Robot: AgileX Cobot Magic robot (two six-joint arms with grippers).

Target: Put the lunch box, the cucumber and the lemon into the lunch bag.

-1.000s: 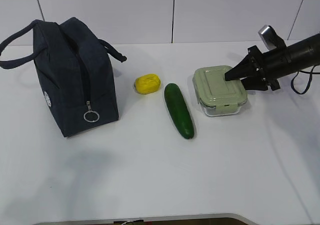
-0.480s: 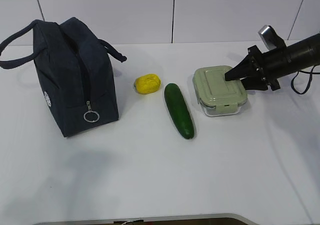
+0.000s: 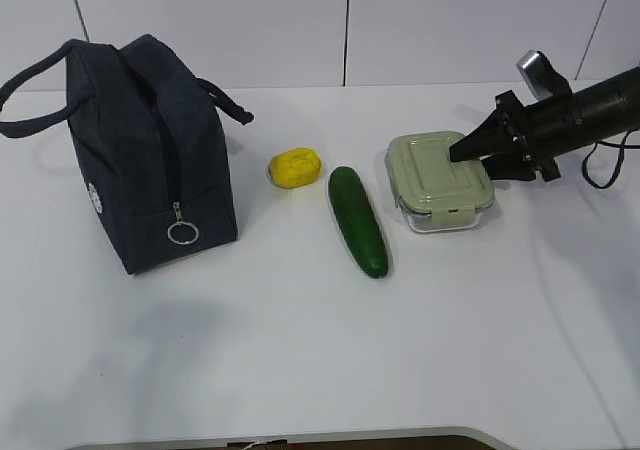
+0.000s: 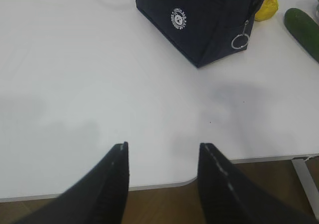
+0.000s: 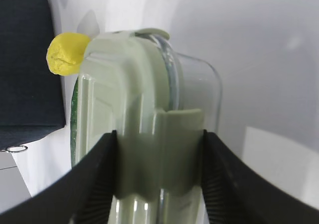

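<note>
The right gripper (image 5: 158,176) clamped both jaws on the clear glass lunch box with pale green lid (image 3: 439,181), at three o'clock from the glossy dark green cucumber (image 3: 357,219). The left gripper (image 4: 163,170) hung open above the white table (image 4: 75,99).

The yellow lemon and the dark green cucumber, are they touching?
Apart. The exterior view shows a strip of white table between the yellow lemon and the dark green cucumber.

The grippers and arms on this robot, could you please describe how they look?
Both grippers are matte black. The left gripper has two tapering, wedge-shaped fingers with black edges. The right gripper has ribbed inner pads; its arm is a black tube with a looping black cable and a silver part.
</note>
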